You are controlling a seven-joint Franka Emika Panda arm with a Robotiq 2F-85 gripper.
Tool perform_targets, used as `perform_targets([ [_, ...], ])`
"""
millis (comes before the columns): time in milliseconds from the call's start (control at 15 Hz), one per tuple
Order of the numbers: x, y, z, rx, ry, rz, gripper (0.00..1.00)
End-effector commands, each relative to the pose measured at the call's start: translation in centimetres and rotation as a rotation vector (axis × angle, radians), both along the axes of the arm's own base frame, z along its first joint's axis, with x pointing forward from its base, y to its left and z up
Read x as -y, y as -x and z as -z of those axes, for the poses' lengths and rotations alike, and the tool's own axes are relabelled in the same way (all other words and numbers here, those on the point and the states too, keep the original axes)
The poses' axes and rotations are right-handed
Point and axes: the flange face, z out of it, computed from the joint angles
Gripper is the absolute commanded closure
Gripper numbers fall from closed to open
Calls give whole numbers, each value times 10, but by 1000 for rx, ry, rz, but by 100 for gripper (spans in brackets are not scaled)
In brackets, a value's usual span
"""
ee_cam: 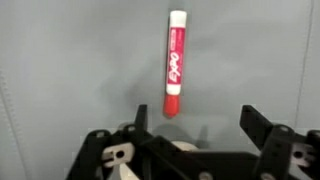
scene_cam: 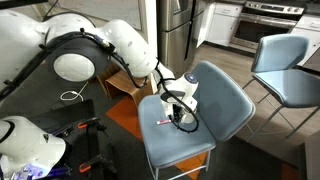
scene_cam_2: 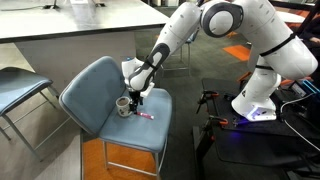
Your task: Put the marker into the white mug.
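The pinkish-red marker (ee_cam: 175, 62) lies flat on the blue chair seat (scene_cam_2: 95, 95), with its white end pointing away from me. It also shows as a small stick in both exterior views (scene_cam: 163, 122) (scene_cam_2: 146, 117). The white mug (scene_cam_2: 124, 105) stands upright on the seat beside the marker. In the wrist view only a pale sliver of its rim (ee_cam: 185, 147) shows behind my fingers. My gripper (ee_cam: 195, 125) is open and empty. It hovers just above the seat, beside the mug and next to the marker (scene_cam_2: 135, 97) (scene_cam: 180, 108).
The seat's back (scene_cam: 222, 95) rises close behind the gripper. A second blue chair (scene_cam: 285, 70) stands nearby. Black equipment and cables (scene_cam_2: 215, 105) lie on the black table by the robot base. A wooden box (scene_cam: 125, 85) sits behind the chair.
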Motion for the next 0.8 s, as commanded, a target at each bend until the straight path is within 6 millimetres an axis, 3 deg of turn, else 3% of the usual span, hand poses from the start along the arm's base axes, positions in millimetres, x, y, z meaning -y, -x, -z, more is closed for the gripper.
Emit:
perform_targets([
  [0, -2, -9, 15, -40, -27, -15, 0],
  [400, 4, -16, 41, -47, -34, 1, 0],
  [533, 7, -16, 47, -45, -42, 14, 6],
  [600, 8, -16, 49, -45, -44, 19, 11],
  [733, 11, -15, 53, -49, -54, 30, 35],
])
